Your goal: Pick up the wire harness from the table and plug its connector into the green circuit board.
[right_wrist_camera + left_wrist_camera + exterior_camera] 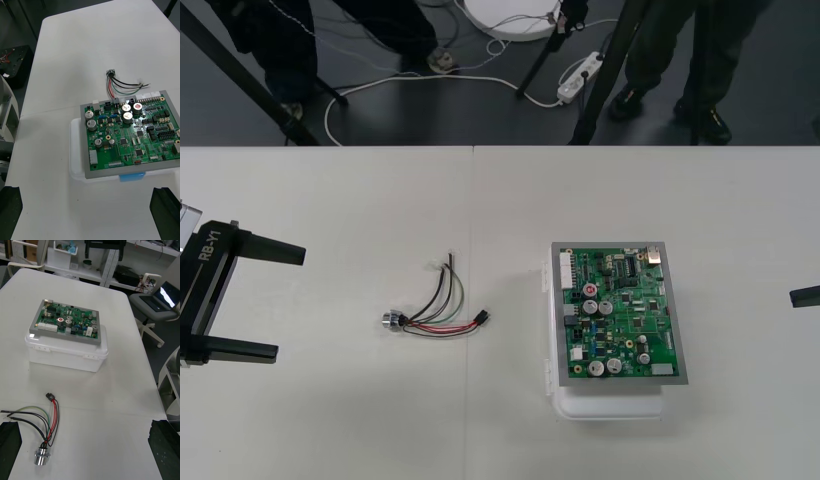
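Left gripper [290, 302]: closest to the lens, and it hangs above the table [330, 200] at the robot's left, black fingers spread wide, nothing between them.
Wire harness [442, 310]: flat on the table just beyond those open fingertips, between this gripper and the board, and nobody is touching it.
Socket [391, 320]: the round metal end, the part of the harness closest to the left gripper.
Plug [483, 317]: the small black end on the far side from the left gripper, aimed toward the board and plainly not in it.
Green circuit board [620, 312]: perched on its white base [605, 405], well apart from the plug, between the harness and the right gripper.
Right gripper [88, 215]: parked on the robot's right, past the board, fingers far apart and empty.
Step in hand: the pickup, by my reading, and it has not begun; everything else is yet to come.
Next move calls for: the left gripper to come down over the wires near the plug and close there, so the plug ends up free to be steered toward the board.
Hard to make out: which header on the board takes the plug I cannot tell; how the loose wire ends finish is too fine to read; the front view's edge trims the right gripper to one fingertip.
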